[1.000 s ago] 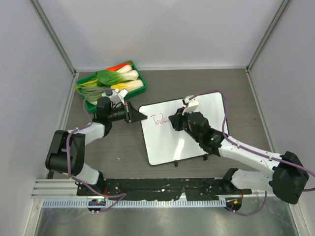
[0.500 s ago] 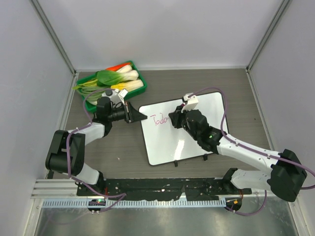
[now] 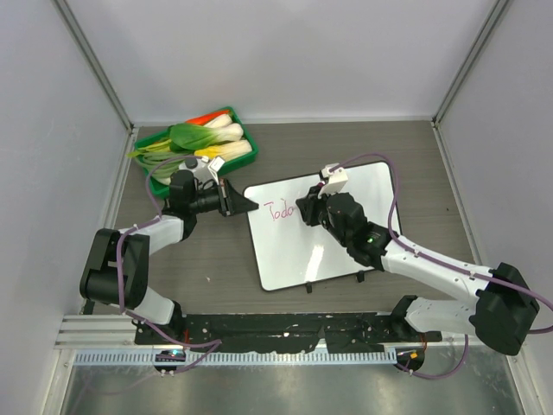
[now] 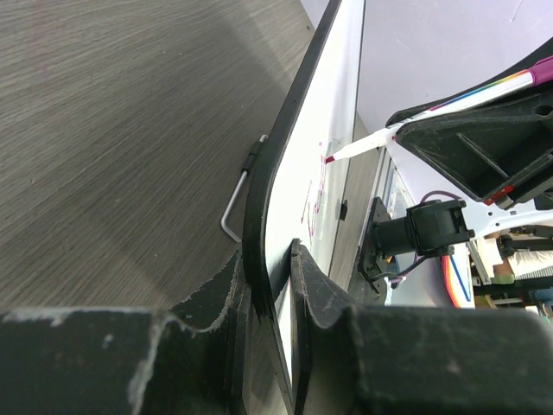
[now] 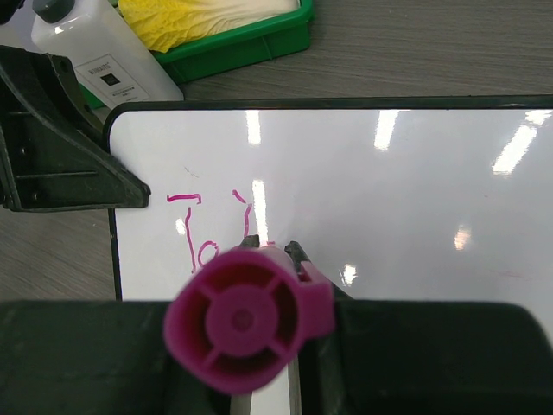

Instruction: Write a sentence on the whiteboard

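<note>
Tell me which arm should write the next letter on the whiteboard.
Right. The right end effector holds the pink marker, tip at the whiteboard beside the letters; the left end effector clamps the board's edge.

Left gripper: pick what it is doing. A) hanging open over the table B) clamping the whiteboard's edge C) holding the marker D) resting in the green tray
B: in the left wrist view the left gripper pinches the black rim of the whiteboard; the right gripper holds the marker.
</note>
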Tool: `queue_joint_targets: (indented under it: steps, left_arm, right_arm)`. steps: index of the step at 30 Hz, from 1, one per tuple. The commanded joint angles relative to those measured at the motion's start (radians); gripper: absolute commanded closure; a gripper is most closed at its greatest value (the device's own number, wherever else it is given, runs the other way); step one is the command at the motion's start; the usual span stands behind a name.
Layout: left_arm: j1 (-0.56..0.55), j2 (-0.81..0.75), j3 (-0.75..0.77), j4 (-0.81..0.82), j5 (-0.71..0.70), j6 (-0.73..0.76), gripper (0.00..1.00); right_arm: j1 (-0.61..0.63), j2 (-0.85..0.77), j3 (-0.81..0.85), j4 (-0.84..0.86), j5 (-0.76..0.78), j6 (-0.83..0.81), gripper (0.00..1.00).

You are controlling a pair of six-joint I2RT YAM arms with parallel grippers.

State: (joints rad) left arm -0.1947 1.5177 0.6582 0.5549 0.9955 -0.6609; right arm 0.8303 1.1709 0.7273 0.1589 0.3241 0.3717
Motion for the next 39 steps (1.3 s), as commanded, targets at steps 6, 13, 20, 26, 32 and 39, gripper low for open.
queue_joint_targets:
  steps: [6, 13, 20, 26, 32, 39]
  left_arm:
    - [-0.029, 0.012, 0.004, -0.055, -0.018, 0.141, 1.00]
    - [-0.028, 0.012, 0.004, -0.058, -0.020, 0.142, 1.00]
    - [-0.029, 0.013, 0.006, -0.061, -0.020, 0.142, 1.00]
    - [-0.029, 0.004, 0.006, -0.066, -0.020, 0.145, 1.00]
    - [-0.029, 0.006, 0.006, -0.067, -0.021, 0.146, 1.00]
    - [-0.031, 0.004, 0.007, -0.073, -0.023, 0.150, 1.00]
  right_arm:
    - [-0.003, -0.020, -0.016, -0.062, -0.011, -0.016, 0.98]
    - [-0.002, -0.033, -0.029, -0.082, -0.020, -0.022, 0.98]
    - [-0.003, -0.073, -0.060, -0.059, -0.008, -0.013, 0.99]
    - [-0.003, -0.085, -0.037, -0.033, -0.011, -0.007, 0.98]
    - [-0.002, -0.103, 0.010, -0.007, 0.010, -0.014, 0.98]
    - [-0.002, -0.059, 0.047, 0.008, 0.035, -0.033, 0.99]
